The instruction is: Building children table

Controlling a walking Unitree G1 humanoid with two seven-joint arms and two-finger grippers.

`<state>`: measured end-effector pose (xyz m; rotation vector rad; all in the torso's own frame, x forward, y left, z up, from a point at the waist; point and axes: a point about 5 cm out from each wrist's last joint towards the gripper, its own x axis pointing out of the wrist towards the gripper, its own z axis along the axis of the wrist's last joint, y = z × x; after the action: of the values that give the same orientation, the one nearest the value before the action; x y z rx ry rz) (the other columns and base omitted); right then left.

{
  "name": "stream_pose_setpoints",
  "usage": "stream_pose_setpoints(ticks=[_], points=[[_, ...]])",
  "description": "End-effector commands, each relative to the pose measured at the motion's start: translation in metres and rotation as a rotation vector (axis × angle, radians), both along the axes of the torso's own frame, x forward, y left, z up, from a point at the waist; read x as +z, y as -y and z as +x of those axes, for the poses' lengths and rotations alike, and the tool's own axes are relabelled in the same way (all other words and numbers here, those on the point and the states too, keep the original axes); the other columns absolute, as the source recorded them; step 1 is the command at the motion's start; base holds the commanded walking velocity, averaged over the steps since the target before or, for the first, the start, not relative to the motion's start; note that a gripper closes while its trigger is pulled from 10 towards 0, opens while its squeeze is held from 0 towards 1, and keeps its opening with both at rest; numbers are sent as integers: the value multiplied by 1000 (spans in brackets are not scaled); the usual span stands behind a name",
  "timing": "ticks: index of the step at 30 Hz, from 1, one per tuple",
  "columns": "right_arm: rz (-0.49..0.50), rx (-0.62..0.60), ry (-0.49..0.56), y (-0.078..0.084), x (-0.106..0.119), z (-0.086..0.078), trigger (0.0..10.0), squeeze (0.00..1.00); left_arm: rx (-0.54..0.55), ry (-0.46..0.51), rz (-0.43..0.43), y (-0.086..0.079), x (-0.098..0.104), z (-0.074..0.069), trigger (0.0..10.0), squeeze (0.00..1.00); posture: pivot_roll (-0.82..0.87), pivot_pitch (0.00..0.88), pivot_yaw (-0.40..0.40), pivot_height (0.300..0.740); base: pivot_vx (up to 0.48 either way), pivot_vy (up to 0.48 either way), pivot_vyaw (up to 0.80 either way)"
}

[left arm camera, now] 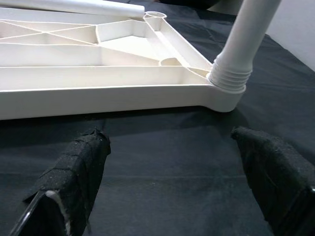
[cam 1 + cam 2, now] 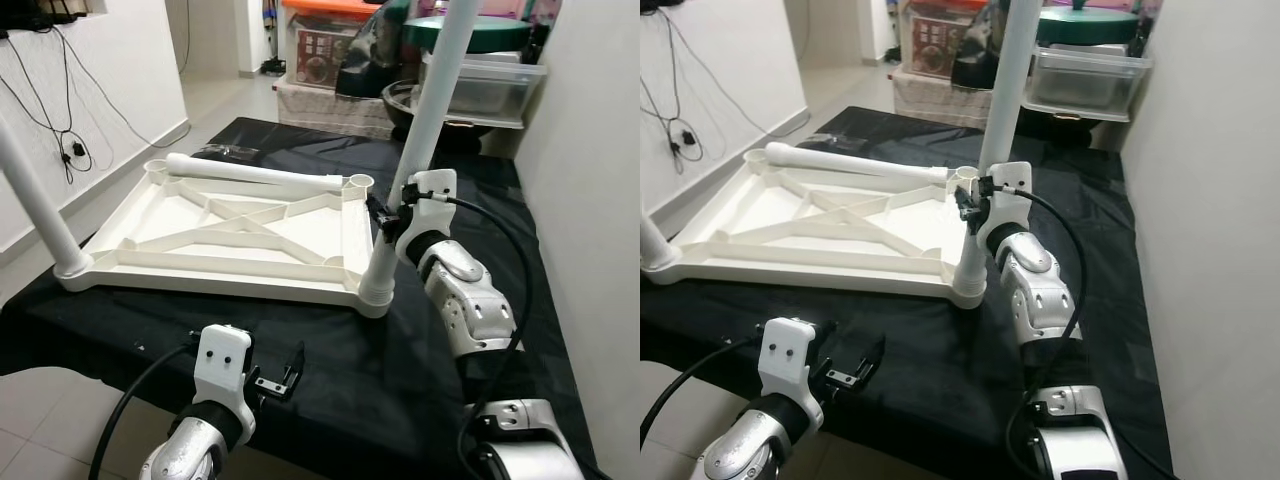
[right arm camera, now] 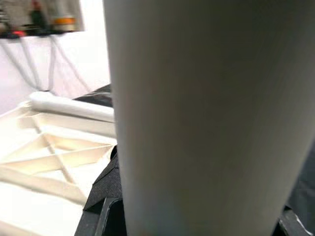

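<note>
A black cloth (image 2: 420, 350) covers the work surface, with storage bins (image 2: 480, 85) crowded behind. On it the white tabletop (image 2: 220, 235) lies upside down, ahead of both grippers. The right gripper (image 2: 385, 220) clamps the upright leg (image 2: 425, 130) standing in the near corner; the leg's top is cut off. A loose leg (image 2: 255, 175) lies across the far edge. The left gripper (image 1: 172, 182) hovers spread apart, just short of the tabletop.
</note>
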<state>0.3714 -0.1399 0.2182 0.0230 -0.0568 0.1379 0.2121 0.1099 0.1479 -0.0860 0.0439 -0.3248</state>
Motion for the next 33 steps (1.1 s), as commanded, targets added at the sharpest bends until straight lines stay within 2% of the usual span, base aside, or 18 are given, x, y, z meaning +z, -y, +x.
stream_pose_setpoints(ticks=[1,2,5,6,8,9,10,11,12,13,14,16,22,23,26,31,33], points=[[-42,-194,-200,24,-50,-6,10000,0,2,-7,11,-2,-3,1,10000,0,57,81,-43,740,0,0,0],[-30,-284,-191,23,-50,-8,10000,0,3,-5,11,-2,-3,2,10000,0,57,80,-41,740,0,0,0],[-22,-349,-186,23,-50,-10,10000,0,3,-4,11,-2,-3,3,10000,0,57,80,-41,740,0,0,0],[-18,-452,-183,21,-49,-13,10000,0,2,-2,12,-2,-3,4,10000,0,58,78,-40,740,0,0,0],[-18,-452,-183,21,-49,-13,10000,0,2,-2,12,-2,-3,4,10000,0,58,78,-40,740,0,0,0],[-14,-559,-189,18,-49,-17,10000,0,2,0,13,-2,-3,5,10000,0,61,78,-41,740,0,0,0],[-14,-559,-189,18,-49,-17,10000,0,2,0,13,-2,-3,5,10000,0,61,78,-41,740,0,0,0],[-3,-660,-188,15,-48,-20,10000,0,1,2,14,-1,-2,6,10000,0,62,76,-40,740,0,0,0],[-3,-660,-188,15,-48,-20,10000,0,1,2,14,-1,-2,6,10000,0,62,76,-40,740,0,0,0],[11,-752,-202,11,-48,-25,10000,0,1,5,15,-1,-2,7,10000,0,62,76,-41,740,0,0,0],[11,-752,-202,11,-48,-25,10000,0,1,5,15,-1,-2,7,10000,0,62,76,-41,740,0,0,0],[30,-852,-231,4,-50,-31,10000,0,1,9,17,-2,-1,9,10000,0,61,73,-40,740,0,0,0],[17,-871,-224,-5,-48,-34,10000,0,-1,14,19,-1,-1,11,10000,0,56,71,-37,740,0,0,0],[-9,-921,-215,-6,-44,-35,10000,0,-2,16,18,-1,-2,12,10000,0,56,68,-40,740,0,0,0],[-17,-949,-218,-7,-43,-35,10000,0,-3,17,18,-1,-2,13,10000,0,53,68,-41,740,0,0,0],[24,-964,-233,-11,-41,-35,10000,0,-3,19,17,0,-2,14,10000,0,53,65,-40,740,0,0,0],[72,-902,-189,-20,-30,-32,10000,0,-3,21,17,0,-3,15,10000,0,49,58,-43,740,0,0,0]])
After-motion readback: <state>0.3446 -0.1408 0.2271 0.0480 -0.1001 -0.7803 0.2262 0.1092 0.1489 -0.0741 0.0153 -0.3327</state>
